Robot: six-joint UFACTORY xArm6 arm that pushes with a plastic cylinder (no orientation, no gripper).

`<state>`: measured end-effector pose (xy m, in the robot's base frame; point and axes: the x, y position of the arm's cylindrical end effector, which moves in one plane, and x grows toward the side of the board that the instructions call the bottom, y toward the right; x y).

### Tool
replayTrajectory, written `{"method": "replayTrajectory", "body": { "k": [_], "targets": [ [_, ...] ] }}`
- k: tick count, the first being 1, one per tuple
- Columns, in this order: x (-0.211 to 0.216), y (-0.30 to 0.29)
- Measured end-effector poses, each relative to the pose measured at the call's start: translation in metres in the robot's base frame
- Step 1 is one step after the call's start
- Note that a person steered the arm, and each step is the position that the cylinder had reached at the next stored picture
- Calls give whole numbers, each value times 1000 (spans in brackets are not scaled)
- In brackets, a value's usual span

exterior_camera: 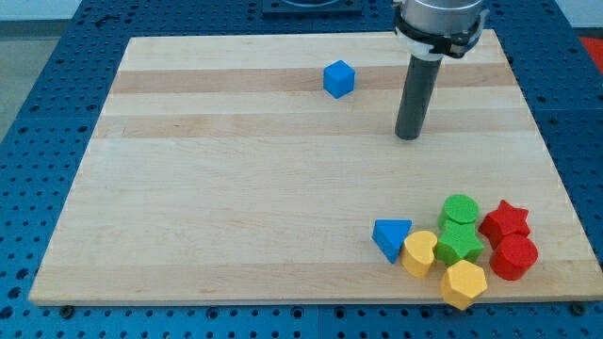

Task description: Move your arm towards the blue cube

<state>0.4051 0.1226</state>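
Observation:
A blue cube (338,78) sits near the view's top, a little right of centre, on the wooden board (236,188). My tip (407,136) is at the lower end of the dark rod, to the right of the blue cube and slightly below it, apart from it by a clear gap. It touches no block.
A cluster of blocks lies at the view's bottom right: a blue triangle (391,237), a yellow heart (420,252), a yellow hexagon (463,283), a green cylinder (461,210), a green star (458,245), a red star (506,221) and a red cylinder (513,257).

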Motion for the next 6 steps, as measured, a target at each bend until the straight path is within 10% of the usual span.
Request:
{"method": "replayTrajectory", "body": {
  "k": [3, 6],
  "targets": [
    [-22, -3],
    [-132, -55]
  ]
}}
